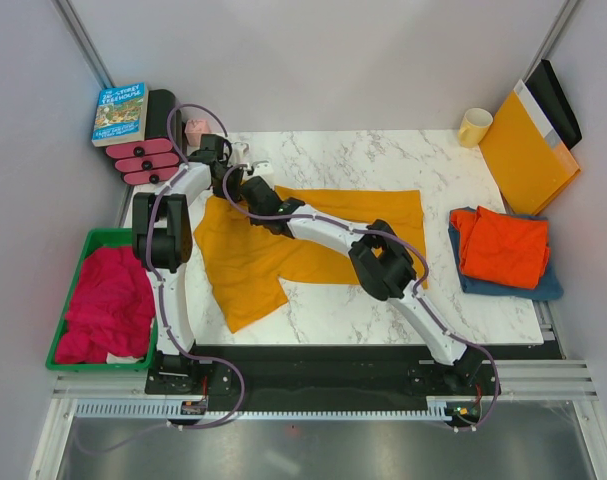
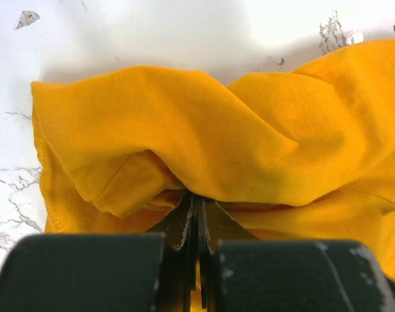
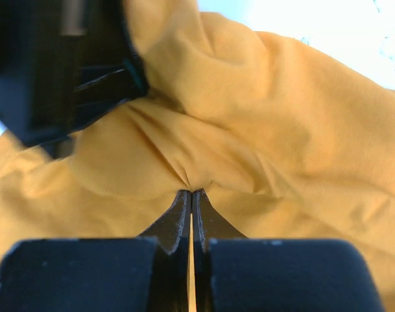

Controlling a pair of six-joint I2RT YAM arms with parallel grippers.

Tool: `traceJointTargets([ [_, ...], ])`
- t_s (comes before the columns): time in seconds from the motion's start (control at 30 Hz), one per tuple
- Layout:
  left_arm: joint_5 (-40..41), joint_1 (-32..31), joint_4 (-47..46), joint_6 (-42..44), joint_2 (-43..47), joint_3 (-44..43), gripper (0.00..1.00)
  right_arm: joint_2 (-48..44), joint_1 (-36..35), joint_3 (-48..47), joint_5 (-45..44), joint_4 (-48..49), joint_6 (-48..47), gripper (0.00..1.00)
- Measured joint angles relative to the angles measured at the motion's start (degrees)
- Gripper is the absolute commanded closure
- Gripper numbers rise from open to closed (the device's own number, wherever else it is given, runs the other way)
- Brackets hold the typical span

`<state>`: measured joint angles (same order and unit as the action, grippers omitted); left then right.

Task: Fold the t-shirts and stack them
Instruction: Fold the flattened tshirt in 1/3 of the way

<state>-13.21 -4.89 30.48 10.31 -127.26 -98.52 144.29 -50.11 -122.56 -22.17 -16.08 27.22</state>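
Step in hand: first fold of the mustard-yellow t-shirt (image 1: 323, 240). The left tool (image 2: 196, 200) is pressed together on a bunched fold at the shirt's edge; the right tool (image 3: 190, 195), just beside it, is likewise pinching a gather of the same cloth. The rest of the shirt lies spread on the counter (image 1: 403, 160), trailing from both tools toward the arm bases and out to the right of the right tool. Recommended procedure, judged from this layout: raise both tools together only enough to free the cloth, hold them level, carry the edge over the flat part, and release once the edges align. The tools sit close together, so contact between them or a sagging middle is the likely fault. The counter is smooth, white and marble-patterned; cloth should slide on it. Well to the right of the right tool, an orange-red t-shirt (image 1: 503, 245) lies folded on a blue t-shirt (image 1: 543, 285). Left of the left tool stands a green bin (image 1: 103, 235) of red cloth. Plain pale walls enclose the cell
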Motion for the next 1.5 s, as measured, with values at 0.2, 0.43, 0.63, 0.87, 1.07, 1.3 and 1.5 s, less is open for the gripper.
traceJointTargets([
  [0.2,-0.5,-0.1,0.4,-0.4,0.0,0.0,0.98,-4.3,-1.6,3.4,-0.2,1.0,0.0,1.0],
  [0.43,-0.9,-0.2,0.8,-0.4,0.0,0.0,0.98,-8.5,-2.8,11.8,-0.3,2.5,1.1,1.0],
  [0.63,-2.1,-0.5,1.8,-0.5,0.0,0.0,0.98,-10.2,-4.3,19.1,-0.9,4.6,2.9,1.0],
  [0.87,-2.4,-0.8,2.7,-0.5,0.0,-0.1,0.93,-10.7,-6.0,21.2,-1.8,6.3,4.5,0.79],
  [1.07,-2.4,-0.8,2.5,-1.0,0.2,-0.1,0.72,-10.7,-6.6,18.3,-4.3,1.6,4.1,0.35],
  [1.3,-2.3,-0.7,2.8,-1.5,2.0,0.2,0.71,-16.1,-4.2,14.4,-7.7,-0.9,2.2,0.58],
  [1.5,-2.3,-0.7,2.9,-2.5,2.5,0.1,0.82,-23.5,7.0,19.1,-9.9,-1.6,1.0,1.0],
])
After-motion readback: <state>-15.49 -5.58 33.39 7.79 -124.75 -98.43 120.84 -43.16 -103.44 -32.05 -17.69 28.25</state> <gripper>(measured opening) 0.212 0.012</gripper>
